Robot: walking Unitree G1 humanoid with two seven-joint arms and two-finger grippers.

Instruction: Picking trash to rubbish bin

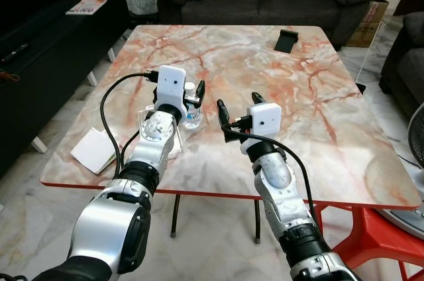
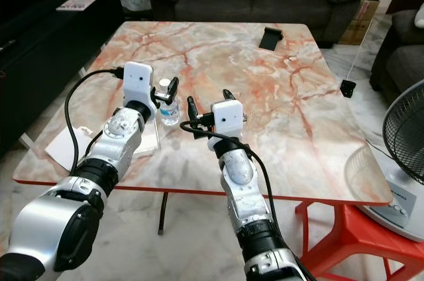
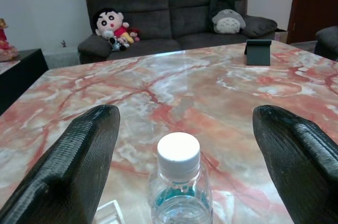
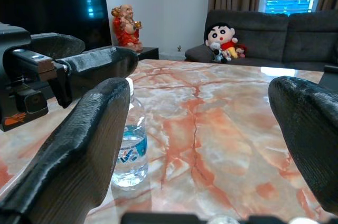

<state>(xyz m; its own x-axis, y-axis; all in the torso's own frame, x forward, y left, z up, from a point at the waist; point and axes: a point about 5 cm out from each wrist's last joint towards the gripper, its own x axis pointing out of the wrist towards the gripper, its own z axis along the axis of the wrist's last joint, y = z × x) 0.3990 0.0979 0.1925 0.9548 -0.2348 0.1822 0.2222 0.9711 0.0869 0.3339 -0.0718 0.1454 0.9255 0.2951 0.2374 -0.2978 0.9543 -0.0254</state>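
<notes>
Jaws on our left gripper (image 1: 193, 93) stood wide open w/ nothing held, one finger on each side of the water bottle (image 1: 191, 112) but not touching it. In the left wrist view the bottle's white cap (image 3: 179, 154) sat low and centred betw. the two black fingers (image 3: 74, 166). Our right gripper (image 1: 225, 120) was also spread wide and empty, hovering over the tabletop (image 1: 265, 75) just right of the bottle, centre of the left eye view.

The bottle stood upright at centre-left of the left eye view, next to a clear plastic piece (image 1: 147, 122) and not far from a white paper (image 1: 94, 149) near the tabletop's lower-left edge.

We judged the step to be the grasp on the bottle. To do it well we'd lower the left gripper so the fingers met the body below the cap, not the cap itself, keep it centred, then close gently, since thin plastic may buckle or slip. We'd keep the right gripper back to avoid a knock, esp. as its fingers sat close by.

Hard to make out: no rubbish bin anywhere we could spot, so the drop-off place was unknown. The bottle's base was cut off in the left wrist view, and its lower part was partly behind the arm in the head views. The clear piece was mostly hidden by the left arm; we couldn't tell what it was. The dark object (image 1: 287, 40) at upper right of the tabletop was too small to ID.
</notes>
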